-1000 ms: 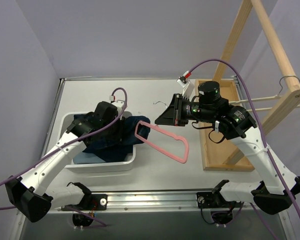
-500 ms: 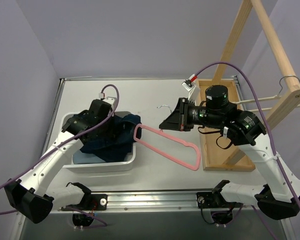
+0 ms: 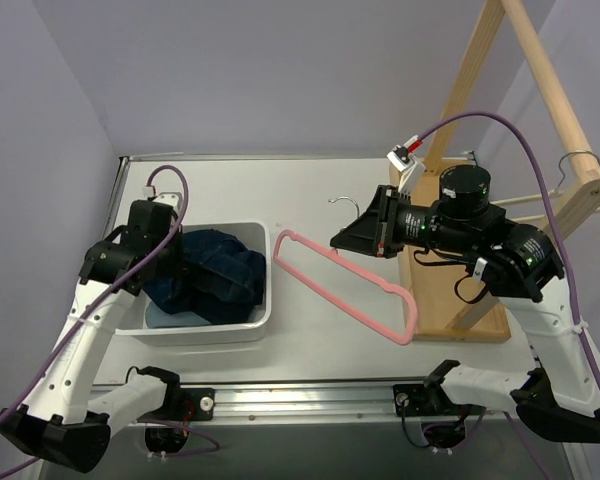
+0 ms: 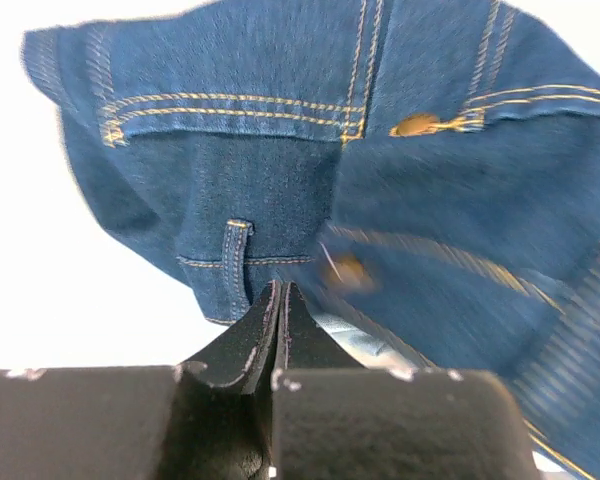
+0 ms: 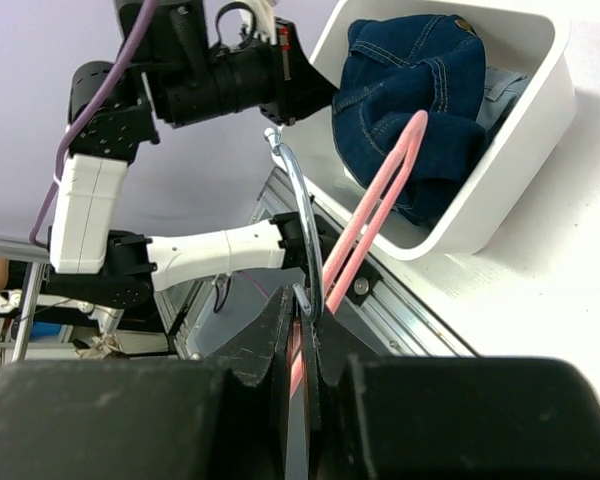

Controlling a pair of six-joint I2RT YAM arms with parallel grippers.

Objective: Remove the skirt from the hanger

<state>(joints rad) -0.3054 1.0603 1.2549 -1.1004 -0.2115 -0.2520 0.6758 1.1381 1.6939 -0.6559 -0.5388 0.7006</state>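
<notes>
The left gripper (image 4: pixel 280 300) is pressed together on the denim skirt (image 3: pixel 215 280) heaped in the white bin (image 3: pixel 267 300). The bare pink hanger (image 3: pixel 412 320) is clamped at its hook by the right gripper (image 5: pixel 305 312). Removal looks done; parking the hanger is called for next.

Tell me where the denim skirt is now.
In the top external view, the denim skirt lies bunched inside the white bin on the table's left side, just left of the pink hanger.
</notes>
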